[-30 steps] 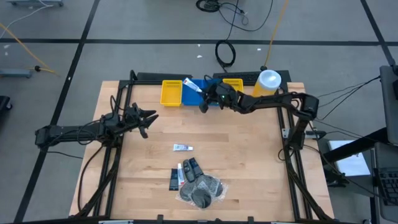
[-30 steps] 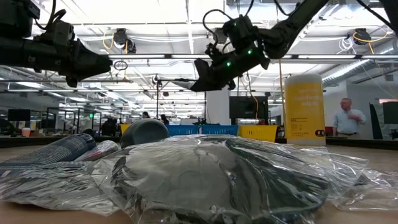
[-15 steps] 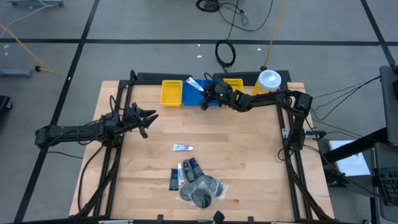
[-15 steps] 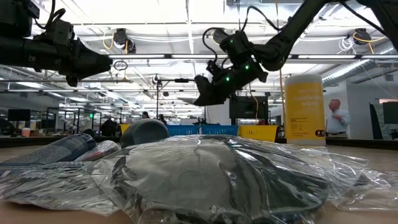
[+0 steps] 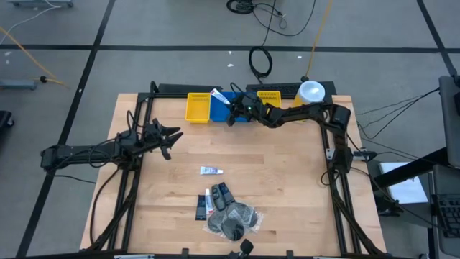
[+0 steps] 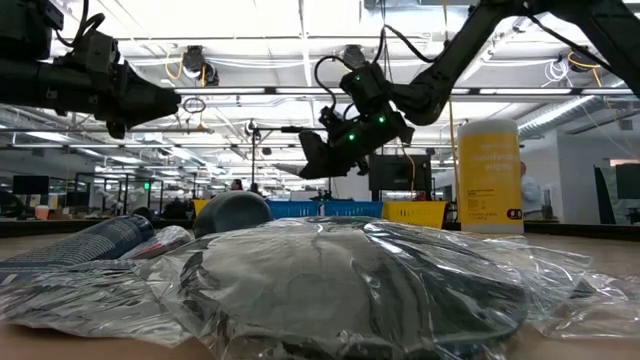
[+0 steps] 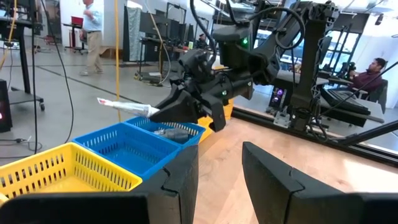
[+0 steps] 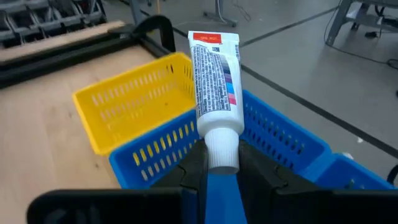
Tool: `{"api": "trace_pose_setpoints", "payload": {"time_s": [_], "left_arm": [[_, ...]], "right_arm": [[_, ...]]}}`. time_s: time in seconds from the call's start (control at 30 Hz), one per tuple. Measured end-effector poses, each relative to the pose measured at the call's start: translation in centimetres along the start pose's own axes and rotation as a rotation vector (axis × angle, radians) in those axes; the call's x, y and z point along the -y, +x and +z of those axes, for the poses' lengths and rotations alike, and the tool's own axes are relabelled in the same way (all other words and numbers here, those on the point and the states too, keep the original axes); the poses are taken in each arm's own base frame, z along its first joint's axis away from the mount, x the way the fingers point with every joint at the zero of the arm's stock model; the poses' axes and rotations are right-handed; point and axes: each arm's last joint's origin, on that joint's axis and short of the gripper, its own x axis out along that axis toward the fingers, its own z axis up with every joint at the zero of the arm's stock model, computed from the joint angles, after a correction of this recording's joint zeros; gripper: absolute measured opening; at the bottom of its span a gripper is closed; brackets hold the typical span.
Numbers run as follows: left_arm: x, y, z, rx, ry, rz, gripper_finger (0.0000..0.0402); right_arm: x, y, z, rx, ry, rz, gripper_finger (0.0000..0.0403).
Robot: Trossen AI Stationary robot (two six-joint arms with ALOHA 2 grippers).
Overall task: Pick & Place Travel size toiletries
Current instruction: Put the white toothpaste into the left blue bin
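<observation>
The right end effector (image 8: 221, 163) is clamping a white tube (image 8: 215, 81) by its cap, long axis pointing forward, over the blue bin (image 8: 292, 140). The left end effector (image 7: 217, 163) is waiting apart, well away.

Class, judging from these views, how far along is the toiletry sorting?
Done: one dark item lies in the blue mesh bin. In hand: the right gripper holds a white printed tube over that bin. Left: another white tube and the bagged pile on the table. The left gripper waits.

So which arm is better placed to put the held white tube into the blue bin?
The right arm. Its claw already grips the white tube over the blue bin; the left claw waits far away, open.
</observation>
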Motion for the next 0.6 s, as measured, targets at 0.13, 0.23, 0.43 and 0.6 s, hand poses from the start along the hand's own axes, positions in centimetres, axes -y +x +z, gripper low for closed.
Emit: {"api": "trace_pose_setpoints", "payload": {"time_s": [0.13, 0.23, 0.43, 0.6], "left_arm": [[0.00, 0.00, -0.01, -0.001, 0.003, 0.000, 0.0124], [0.00, 0.00, 0.00, 0.000, 0.004, 0.000, 0.0124], [0.00, 0.00, -0.01, -0.001, 0.004, -0.001, 0.0124], [0.00, 0.00, 0.00, -0.001, 0.004, -0.001, 0.0124]], "right_arm": [[0.12, 0.20, -0.55, -0.024, -0.003, -0.005, 0.0051], [0.12, 0.14, -0.43, -0.020, -0.002, -0.004, 0.0051], [0.12, 0.16, -0.50, -0.025, -0.003, -0.005, 0.0053], [0.11, 0.15, -0.50, -0.024, -0.003, -0.005, 0.0080]]}}
